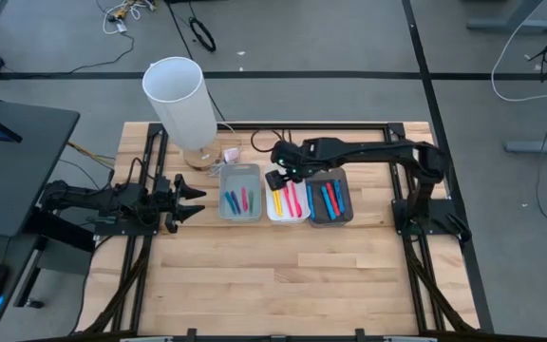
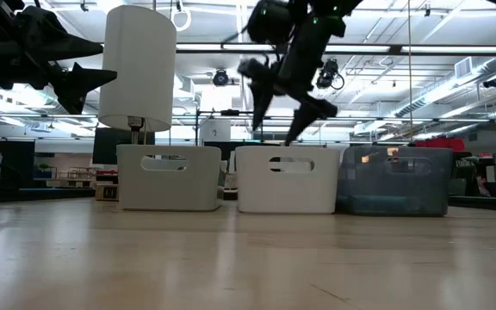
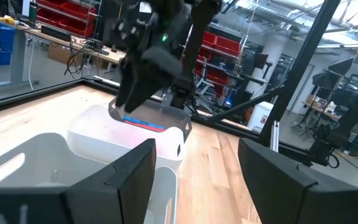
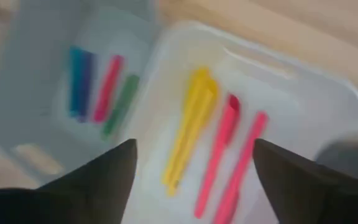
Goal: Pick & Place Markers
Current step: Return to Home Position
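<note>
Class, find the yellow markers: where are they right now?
High view: the yellow markers lie in the middle white bin, left of the pink markers, under the right claw.

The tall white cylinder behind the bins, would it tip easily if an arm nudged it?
Probably: the tall white cylinder sits on a narrow stem in the low view, so it looks top-heavy. Its open top in the high view suggests it is hollow, likely light, easily shoved.
</note>
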You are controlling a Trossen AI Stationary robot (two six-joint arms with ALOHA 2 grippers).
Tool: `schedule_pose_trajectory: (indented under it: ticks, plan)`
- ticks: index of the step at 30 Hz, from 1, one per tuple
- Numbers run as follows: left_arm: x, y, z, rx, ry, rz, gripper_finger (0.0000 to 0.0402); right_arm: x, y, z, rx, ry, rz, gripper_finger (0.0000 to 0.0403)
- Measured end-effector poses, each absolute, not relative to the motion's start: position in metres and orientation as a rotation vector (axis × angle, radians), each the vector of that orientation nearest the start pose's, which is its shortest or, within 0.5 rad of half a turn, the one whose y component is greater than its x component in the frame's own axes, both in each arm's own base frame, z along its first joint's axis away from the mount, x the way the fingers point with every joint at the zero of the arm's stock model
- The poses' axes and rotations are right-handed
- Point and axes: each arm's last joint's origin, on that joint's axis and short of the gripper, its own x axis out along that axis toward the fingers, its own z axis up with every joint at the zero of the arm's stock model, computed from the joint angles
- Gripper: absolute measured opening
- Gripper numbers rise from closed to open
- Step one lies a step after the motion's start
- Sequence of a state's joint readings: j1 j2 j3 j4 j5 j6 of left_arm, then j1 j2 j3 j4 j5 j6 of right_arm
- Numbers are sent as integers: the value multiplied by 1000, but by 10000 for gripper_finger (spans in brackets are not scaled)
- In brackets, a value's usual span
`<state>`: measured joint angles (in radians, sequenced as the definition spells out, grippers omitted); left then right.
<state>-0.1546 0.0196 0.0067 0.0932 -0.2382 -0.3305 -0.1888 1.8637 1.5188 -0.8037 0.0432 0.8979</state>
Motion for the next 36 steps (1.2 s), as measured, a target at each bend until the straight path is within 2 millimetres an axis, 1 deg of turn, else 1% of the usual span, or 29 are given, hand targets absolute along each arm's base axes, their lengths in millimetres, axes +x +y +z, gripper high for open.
schedule_pose_trajectory:
  ticks: [4, 7, 9, 11, 14, 17, 20, 23, 26, 27, 31, 33, 36]
  plan:
    - [97, -8, 173, -345, -92, 70, 234, 380, -71, 262, 773, 896, -604, 366]
    - [97, -8, 173, -346, -92, 70, 234, 379, -66, 275, 645, 856, -508, 394]
    - [97, -8, 173, -346, -92, 70, 234, 377, -62, 288, 537, 823, -433, 392]
    - [97, -8, 173, -345, -92, 70, 234, 375, -59, 301, 440, 770, -367, 382]
    - [97, -8, 173, -346, -92, 70, 234, 366, -56, 321, 288, 715, -299, 367]
    - [97, -8, 173, -346, -92, 70, 234, 357, -55, 346, 249, 595, -286, 357]
    - [97, -8, 173, -346, -92, 70, 234, 347, -51, 365, 236, 413, -261, 353]
    - [97, -8, 173, -346, -92, 70, 234, 333, -45, 368, 223, 202, -225, 352]
    - [97, -8, 173, -346, -92, 70, 234, 314, -43, 365, 215, 11, -201, 352]
    - [97, -8, 173, -346, -91, 70, 234, 307, -42, 362, 203, -26, -201, 352]
    - [97, -8, 173, -345, -92, 70, 234, 278, -46, 348, 87, -87, -226, 352]
    - [97, -8, 173, -346, -92, 70, 234, 265, -47, 336, 29, -74, -242, 352]
    - [97, -8, 173, -346, -92, 70, 234, 246, -49, 318, -6, -83, -262, 352]
